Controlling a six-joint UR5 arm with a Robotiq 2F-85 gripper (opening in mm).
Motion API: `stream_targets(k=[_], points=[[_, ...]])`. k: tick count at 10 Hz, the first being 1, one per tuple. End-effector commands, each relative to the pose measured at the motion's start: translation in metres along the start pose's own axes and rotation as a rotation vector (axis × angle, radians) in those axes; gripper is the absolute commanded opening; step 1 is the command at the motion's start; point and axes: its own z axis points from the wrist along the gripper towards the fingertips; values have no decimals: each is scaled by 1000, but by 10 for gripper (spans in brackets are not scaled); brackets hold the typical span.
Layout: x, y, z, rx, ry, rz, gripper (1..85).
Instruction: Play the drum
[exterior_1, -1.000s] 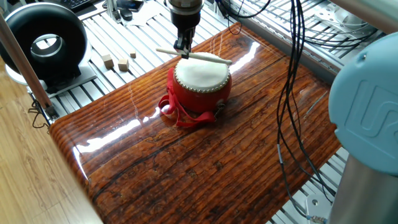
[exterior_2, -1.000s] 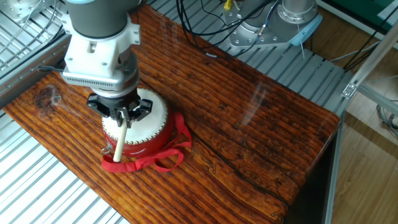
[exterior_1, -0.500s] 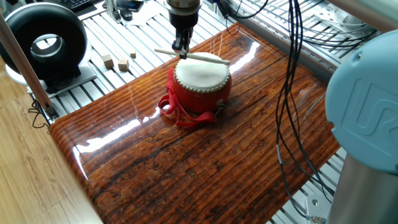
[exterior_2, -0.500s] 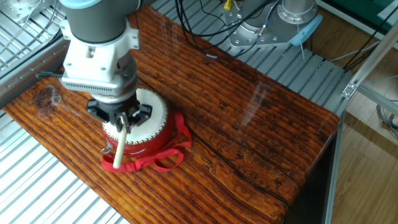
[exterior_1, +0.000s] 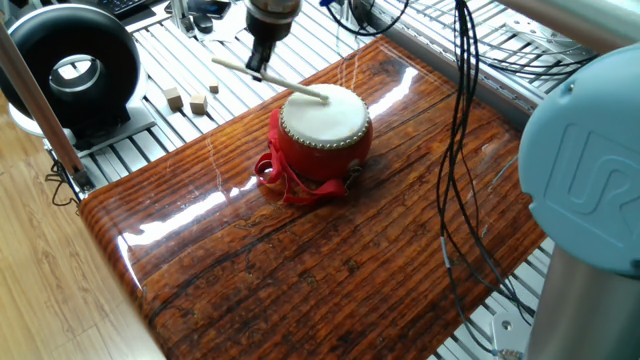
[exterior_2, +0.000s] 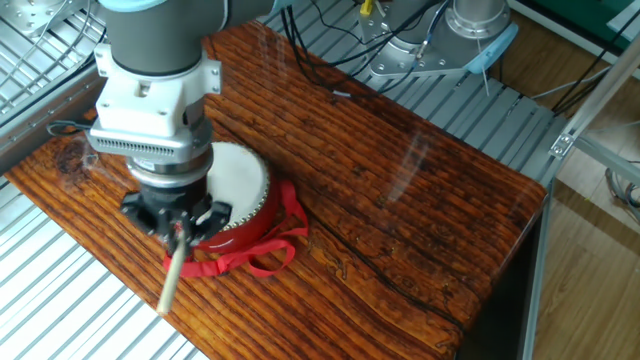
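- The drum (exterior_1: 323, 135) (exterior_2: 240, 200) — a red barrel with a cream skin and studded rim — sits near one end of the glossy, grained wooden table (exterior_1: 330, 250) (exterior_2: 420, 190), the long stretch beyond bare.
- The gripper (exterior_1: 259, 68) (exterior_2: 178, 228) pinches a pale, slender drumstick (exterior_1: 270, 79) (exterior_2: 172, 272) beside the drum's rim; its tip is over the skin, well inside the edge.
- Red ribbon loops (exterior_1: 290, 185) (exterior_2: 255, 255) spread at the base.

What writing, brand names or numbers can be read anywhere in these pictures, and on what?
"U" or part of raised lettering: on the light-blue arm cap; it is cut off by the picture's edge, so no whole word reads.
No text shows on the drum, the drumstick or the black ring-shaped device.
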Motion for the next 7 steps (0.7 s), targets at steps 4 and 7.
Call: stream_targets(k=[4, 7], points=[[-3, -4, 0, 4, -20, 36, 10], [88, 61, -27, -172, 415, 221, 10]])
